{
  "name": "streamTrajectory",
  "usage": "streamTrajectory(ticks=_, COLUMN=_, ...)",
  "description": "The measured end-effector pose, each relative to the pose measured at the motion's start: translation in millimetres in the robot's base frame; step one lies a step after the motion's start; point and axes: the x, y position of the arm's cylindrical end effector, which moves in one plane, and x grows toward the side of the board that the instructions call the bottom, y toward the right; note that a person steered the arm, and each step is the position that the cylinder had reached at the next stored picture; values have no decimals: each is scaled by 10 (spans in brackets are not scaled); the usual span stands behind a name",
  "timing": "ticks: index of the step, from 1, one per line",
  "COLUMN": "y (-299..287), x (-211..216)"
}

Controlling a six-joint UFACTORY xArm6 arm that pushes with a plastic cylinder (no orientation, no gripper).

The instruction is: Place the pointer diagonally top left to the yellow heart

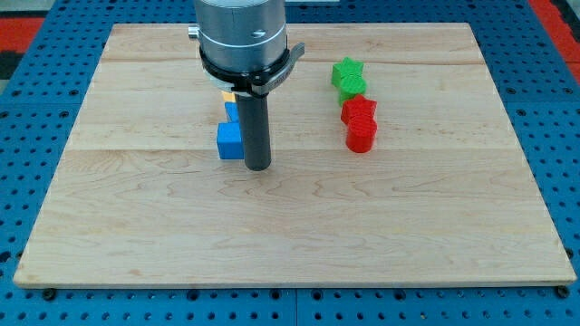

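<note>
Yellow heart is basically hidden: only a small yellow sliver (227,95) peeks out beside the rod, right under the arm's metal collar (243,36), so I can't confirm the shape. No hand on this rig, so nothing is being held; my tip (258,168) sits on the table (136,235), touching or just right of the blue block (231,139). That puts it below the sliver, probably because it's mid-route. Green (348,77) and red blocks (360,123) sit well right of the rod.
</note>
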Motion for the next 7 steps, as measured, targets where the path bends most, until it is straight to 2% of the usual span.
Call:
streamTrajectory(ticks=1, y=113, x=233)
streamTrajectory(ticks=2, y=-400, x=471)
streamTrajectory(ticks=3, y=-1227, x=164)
streamTrajectory(ticks=4, y=-1726, x=-471)
streamTrajectory(ticks=5, y=-1838, x=-1249)
streamTrajectory(ticks=6, y=-1801, x=-1940)
streamTrajectory(ticks=7, y=-1447, x=-2329)
